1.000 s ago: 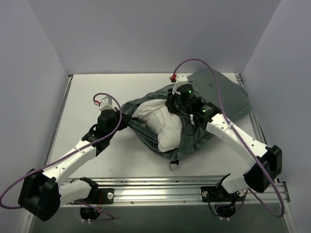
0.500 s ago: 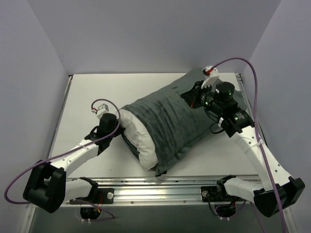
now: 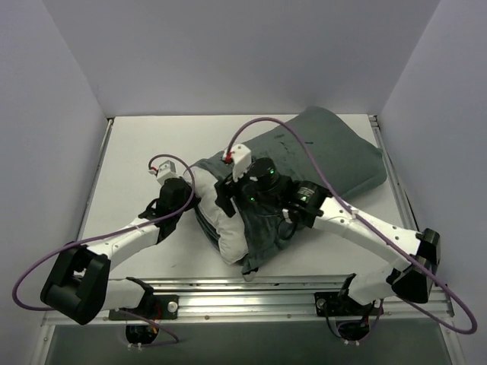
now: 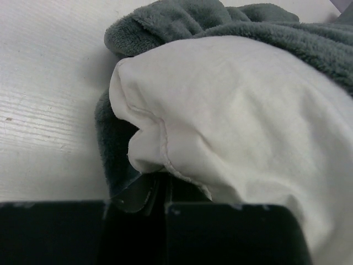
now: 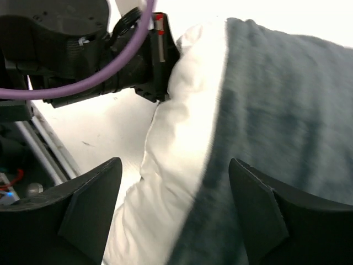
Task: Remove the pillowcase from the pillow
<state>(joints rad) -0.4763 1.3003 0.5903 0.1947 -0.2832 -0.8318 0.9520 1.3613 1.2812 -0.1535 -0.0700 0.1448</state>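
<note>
The white pillow [image 3: 227, 232] lies slantwise mid-table, only its near left end bare. The grey-green pillowcase [image 3: 335, 152] covers the rest and runs to the back right. My left gripper [image 3: 192, 204] sits at that bare end. In the left wrist view it [image 4: 164, 190] is shut on the seamed corner of the pillow [image 4: 237, 110], with pillowcase [image 4: 182, 16] bunched behind. My right gripper [image 3: 223, 196] hovers open over the pillow. In the right wrist view the right gripper [image 5: 175, 163] straddles the line between pillow [image 5: 165, 182] and pillowcase [image 5: 287, 110], holding nothing.
The white table [image 3: 129, 152] is walled on the left, back and right. An aluminium rail [image 3: 243, 293] with both arm bases runs along the near edge. Purple cables loop above each wrist. The left arm's black wrist [image 5: 110, 55] shows close to the right gripper.
The right gripper dragged the pillowcase toward the back right, let go of it and opened, then swung back left over the pillow's bare end. The left gripper stayed shut and moved lower.
</note>
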